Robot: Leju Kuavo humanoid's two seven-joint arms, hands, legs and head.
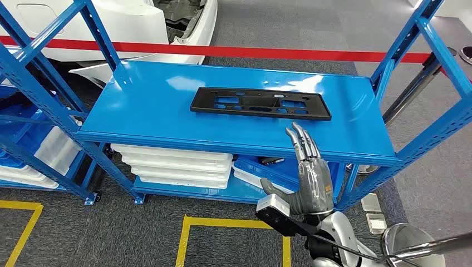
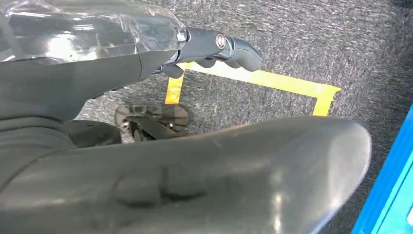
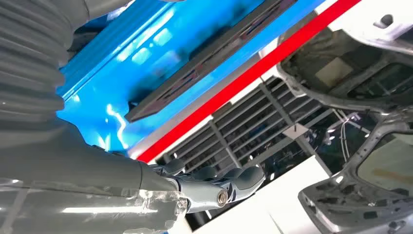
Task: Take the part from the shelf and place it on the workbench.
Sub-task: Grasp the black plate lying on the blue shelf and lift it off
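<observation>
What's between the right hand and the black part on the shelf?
Nothing: in the head view, bare blue shelf separates the right hand from the black part.

The head view looks forward and down from high on the robot onto the blue shelf (image 1: 167,105), its top board crossing the frame from 9 to 3 o'clock. The right wrist view sits close behind the right robot hand (image 3: 214,183), tilted, facing across the shelf (image 3: 117,68) toward a white car body (image 3: 360,161); both views share that board. The left wrist view points down at grey carpet (image 2: 292,44) with yellow floor tape (image 2: 277,80).
</observation>
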